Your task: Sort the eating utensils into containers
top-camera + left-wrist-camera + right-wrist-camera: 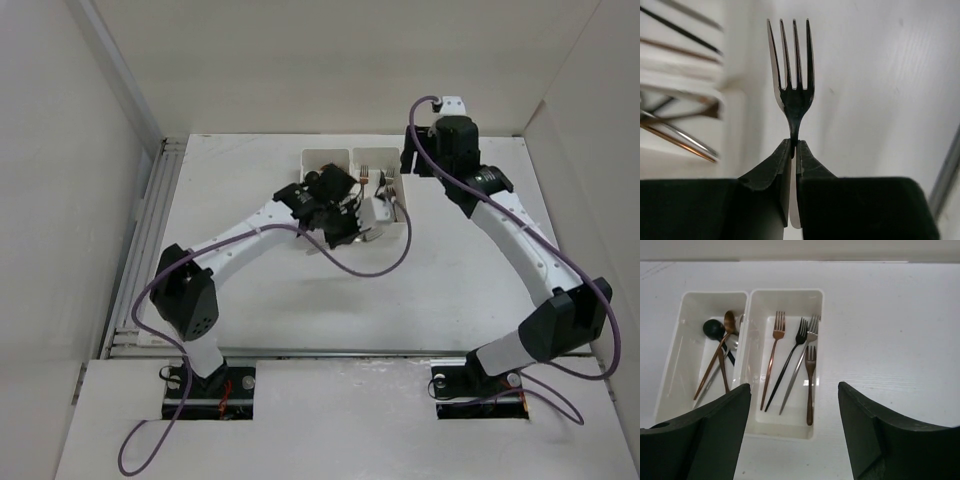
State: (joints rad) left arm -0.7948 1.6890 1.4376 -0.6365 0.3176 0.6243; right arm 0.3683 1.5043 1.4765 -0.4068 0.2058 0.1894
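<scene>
The left gripper (794, 146) is clamped tight on the thin neck of a glossy dark metal fork (792, 85), whose four slim tines point away from the wrist camera. The fork hangs over a white surface beside blurred spoon handles, at the near end of the two joined white rectangular plastic bins (327, 153). The right gripper (794, 387) is spread wide and holds nothing. Below it, one bin holds black, copper and silver spoons (713, 329), and the other holds copper, black and silver forks (801, 332).
</scene>
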